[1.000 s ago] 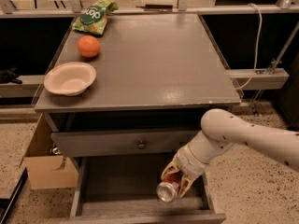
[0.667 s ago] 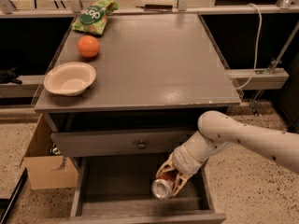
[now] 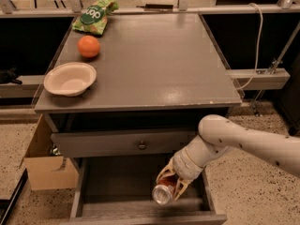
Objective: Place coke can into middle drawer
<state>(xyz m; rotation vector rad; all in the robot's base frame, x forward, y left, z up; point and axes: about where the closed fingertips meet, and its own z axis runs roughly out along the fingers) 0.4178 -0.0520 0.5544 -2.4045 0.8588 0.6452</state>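
The coke can (image 3: 165,191) is red-orange with a silver end facing the camera. It lies tilted on its side in my gripper (image 3: 169,183), whose fingers are shut around it. The white arm reaches in from the right. The can hangs inside the open middle drawer (image 3: 117,182), over the right part of its bare grey floor, close above it. Whether the can touches the floor cannot be told.
The closed top drawer front with a round knob (image 3: 142,145) sits just above the gripper. On the cabinet top (image 3: 154,64) are an orange fruit (image 3: 88,46), a white bowl (image 3: 70,78) and a green chip bag (image 3: 93,16). A cardboard box (image 3: 44,165) stands left of the cabinet.
My gripper with the can has moved a little to the left and slightly deeper into the drawer. Nothing else has moved.
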